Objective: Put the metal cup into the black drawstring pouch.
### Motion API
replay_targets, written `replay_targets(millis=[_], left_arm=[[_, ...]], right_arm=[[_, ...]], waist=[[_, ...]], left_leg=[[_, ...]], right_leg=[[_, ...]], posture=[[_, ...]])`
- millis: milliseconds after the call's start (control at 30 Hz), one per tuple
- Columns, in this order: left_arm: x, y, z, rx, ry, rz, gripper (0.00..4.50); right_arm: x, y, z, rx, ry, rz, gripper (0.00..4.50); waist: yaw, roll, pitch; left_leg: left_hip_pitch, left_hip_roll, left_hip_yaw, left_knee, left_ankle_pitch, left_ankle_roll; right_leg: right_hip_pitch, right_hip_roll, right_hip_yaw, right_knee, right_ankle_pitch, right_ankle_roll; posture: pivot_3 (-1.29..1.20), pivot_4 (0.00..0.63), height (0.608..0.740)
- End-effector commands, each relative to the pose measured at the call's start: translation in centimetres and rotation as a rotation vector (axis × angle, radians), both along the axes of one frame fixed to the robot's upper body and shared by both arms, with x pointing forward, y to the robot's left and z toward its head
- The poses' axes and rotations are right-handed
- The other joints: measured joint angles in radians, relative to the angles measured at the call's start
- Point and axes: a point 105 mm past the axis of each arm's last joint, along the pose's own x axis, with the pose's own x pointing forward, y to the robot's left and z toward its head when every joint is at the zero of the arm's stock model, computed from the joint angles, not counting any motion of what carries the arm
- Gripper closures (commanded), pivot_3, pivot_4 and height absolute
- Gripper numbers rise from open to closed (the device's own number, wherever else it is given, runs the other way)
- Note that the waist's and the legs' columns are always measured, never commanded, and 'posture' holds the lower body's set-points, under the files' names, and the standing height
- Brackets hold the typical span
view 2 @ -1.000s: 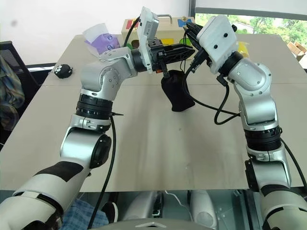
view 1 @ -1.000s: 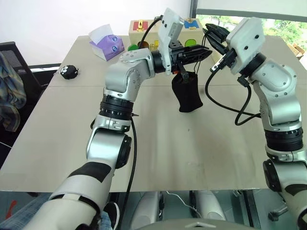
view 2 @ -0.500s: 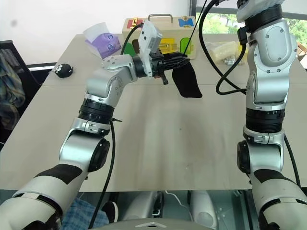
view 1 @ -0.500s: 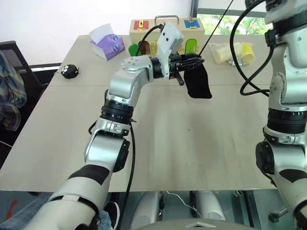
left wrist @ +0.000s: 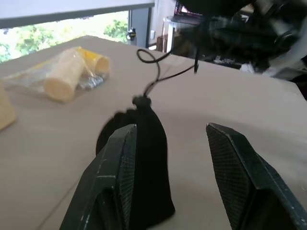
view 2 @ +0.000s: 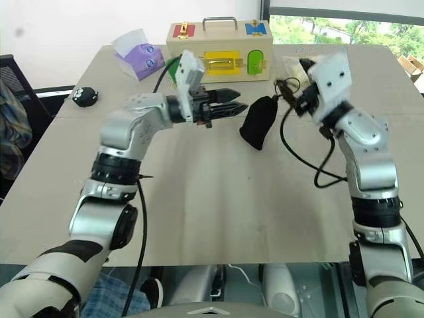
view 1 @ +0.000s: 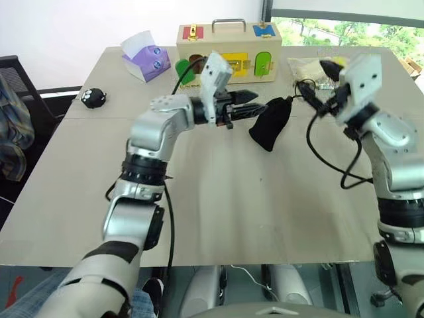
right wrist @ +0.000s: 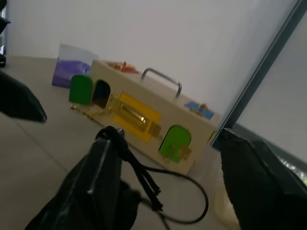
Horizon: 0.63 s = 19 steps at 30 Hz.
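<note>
The black drawstring pouch [view 1: 270, 123] rests on the table, bulging, with its knotted top [left wrist: 139, 101] upward. My left gripper [view 1: 255, 105] points at it from the left, open, with the pouch [left wrist: 148, 167] close by one finger; I cannot tell whether they touch. The pouch's thin cord [right wrist: 163, 178] runs to my right gripper [view 1: 317, 86], which hangs open just right of the pouch with the cord loose between its fingers. The metal cup is hidden.
A wooden box with coloured doors [view 1: 228, 43] stands at the back. Beside it lie a pale yellow wrapped roll [view 1: 311, 69] and a purple tissue pack [view 1: 144, 58]. A small black toy [view 1: 94, 98] sits far left. A chair [view 1: 13, 126] stands beside the table.
Both arms came down and both grippers opened. The left gripper let go of the pouch, which now rests on the table. The right arm dropped from high above to beside the pouch.
</note>
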Motion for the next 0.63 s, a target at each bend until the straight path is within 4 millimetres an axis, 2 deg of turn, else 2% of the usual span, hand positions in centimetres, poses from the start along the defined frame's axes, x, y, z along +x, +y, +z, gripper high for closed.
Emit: replay_targets(millis=[33, 100, 167, 200, 333, 367, 433, 533, 633], left_arm=[[-1.9, 2.7, -2.8, 0.125, -0.002, 0.02, 2.17], [-2.8, 5.1, -7.1, 0.262, 0.028, 0.088, 2.17], [-4.0, 6.6, -10.2, 0.332, 0.041, 0.137, 2.17], [-4.4, 7.0, -11.0, 0.339, 0.037, 0.149, 2.17], [-4.8, 8.4, -12.9, 0.239, 0.058, 0.334, 2.17], [-5.0, 8.7, -13.3, 0.211, 0.05, 0.387, 2.17], [-5.5, 9.3, -13.5, 0.137, 0.041, 0.47, 2.17], [-6.2, 9.8, -14.2, 0.12, 0.038, 0.537, 2.17], [-6.5, 10.0, -13.9, 0.094, 0.025, 0.57, 2.17]], right_arm=[[-2.4, -3.0, -4.4, -0.037, 0.171, 0.055, 1.16], [-4.2, -4.6, -8.1, -0.05, 0.315, 0.09, 1.16], [-5.0, -6.0, -9.8, 0.024, 0.354, 0.085, 1.16], [-5.2, -6.5, -10.2, 0.06, 0.358, 0.08, 1.16], [-5.8, -8.4, -12.7, 0.143, 0.38, 0.063, 1.16], [-6.2, -9.1, -13.7, 0.139, 0.394, 0.061, 1.16], [-6.7, -10.3, -15.0, 0.113, 0.411, 0.067, 1.16], [-6.9, -11.3, -15.4, 0.098, 0.422, 0.082, 1.16], [-6.9, -11.8, -15.4, 0.078, 0.428, 0.094, 1.16]], waist=[[0.001, 0.0, -0.001], [0.002, 0.002, -0.002], [-0.001, 0.002, -0.002], [-0.002, 0.003, -0.002], [0.013, 0.002, -0.001], [0.019, 0.002, -0.001], [0.026, 0.002, 0.0], [0.03, 0.002, 0.0], [0.028, 0.003, 0.0]], left_leg=[[0.0, 0.0, 0.0, 0.0, 0.0, 0.0], [0.002, 0.0, 0.0, -0.003, 0.0, 0.0], [0.002, 0.0, 0.0, -0.004, 0.0, 0.0], [0.002, 0.0, 0.001, -0.003, 0.0, 0.0], [0.006, 0.001, 0.0, 0.001, 0.0, 0.0], [0.011, 0.001, 0.0, 0.0, -0.001, 0.001], [0.032, 0.005, 0.0, -0.005, -0.003, 0.005], [0.035, 0.005, -0.001, -0.005, -0.003, 0.006], [0.036, 0.005, 0.0, -0.005, -0.003, 0.005]], right_leg=[[0.0, 0.0, 0.0, 0.0, 0.0, 0.0], [0.003, 0.0, 0.0, -0.002, 0.0, 0.0], [0.002, 0.0, 0.001, -0.004, 0.0, 0.0], [0.002, 0.001, 0.003, -0.003, 0.0, 0.0], [0.006, 0.0, 0.002, -0.001, 0.003, -0.003], [0.011, 0.0, 0.002, -0.002, 0.004, -0.004], [0.035, 0.0, 0.0, -0.013, 0.004, -0.004], [0.039, 0.0, -0.001, -0.014, 0.004, -0.004], [0.038, 0.0, 0.0, -0.013, 0.004, -0.005]], posture=[[0.0, 0.15, 0.71], [0.0, 0.15, 0.71], [0.0, 0.15, 0.71], [0.0, 0.15, 0.71], [0.0, 0.15, 0.71], [0.0, 0.15, 0.71], [0.0, 0.15, 0.71], [0.0, 0.15, 0.71], [0.0, 0.15, 0.71]])
